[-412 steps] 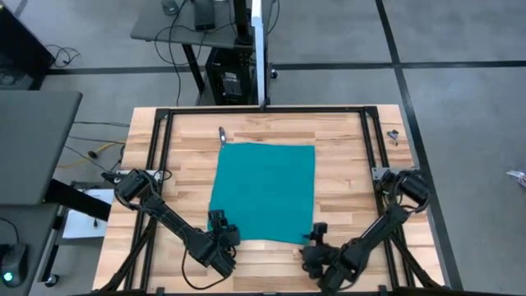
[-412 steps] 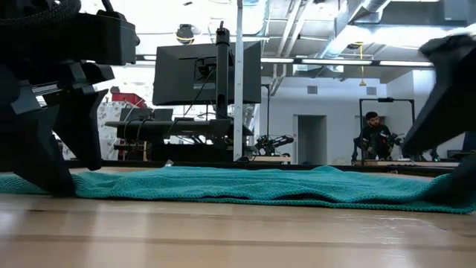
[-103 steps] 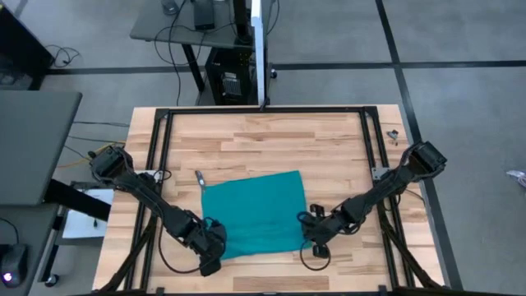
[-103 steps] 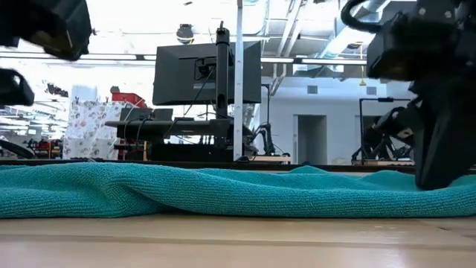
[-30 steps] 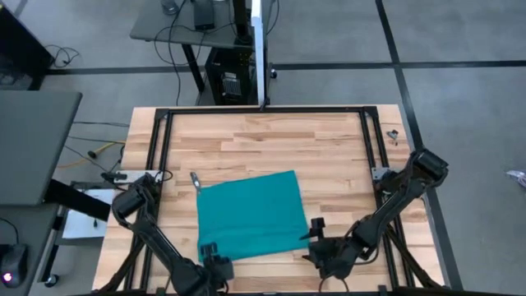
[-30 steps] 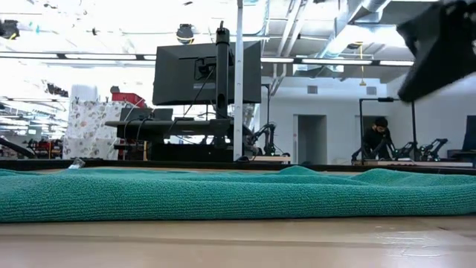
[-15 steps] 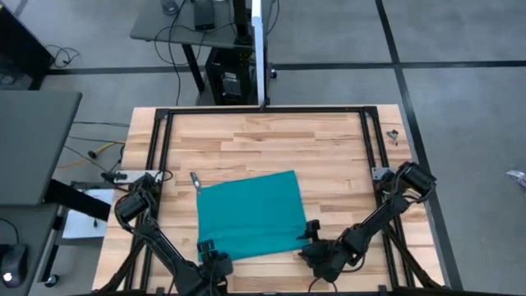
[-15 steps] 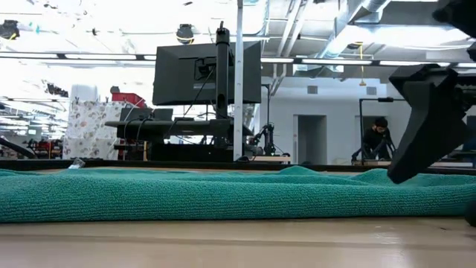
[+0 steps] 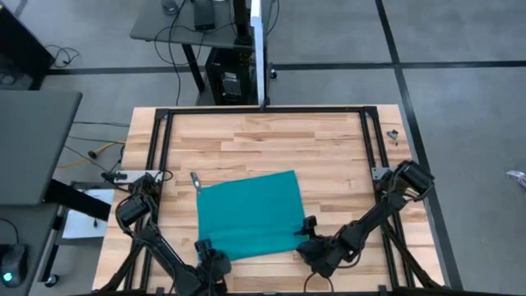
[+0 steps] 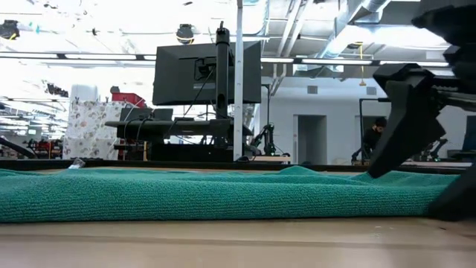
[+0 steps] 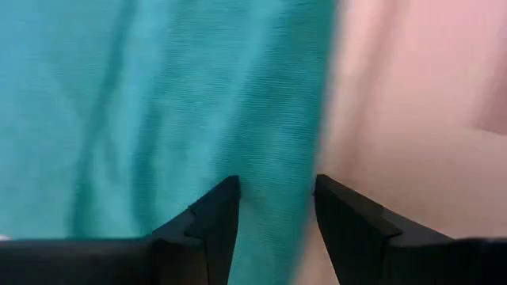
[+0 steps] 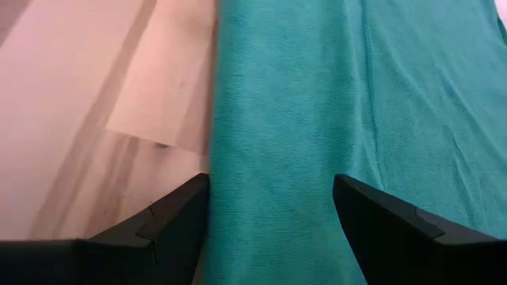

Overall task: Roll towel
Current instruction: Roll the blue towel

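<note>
1. The left hand sits low at the near-left corner of the towel, its arm folded back along the worktop's left side. In the left wrist view its two fingers stand apart with a moderate gap, straddling the towel's near edge; no cloth is pinched between them.
2. The right hand is at the near-right corner of the towel, its arm stretching out to the worktop's right side. In the right wrist view its fingers are spread wide over the cloth's edge strip, gripping nothing.
3. In the low view a dark part of an arm slants down to the towel's right end.
4. The teal towel lies on the wooden worktop, toward its near half, folded with a thickened near edge. A small grey object rests just beside the towel's far-left corner.
5. No containers are in view.
6. Compared with a second ago, the towel has not shifted. The right hand has moved in from just off the near-right corner to reach the cloth; the left hand has edged slightly closer to its corner.
</note>
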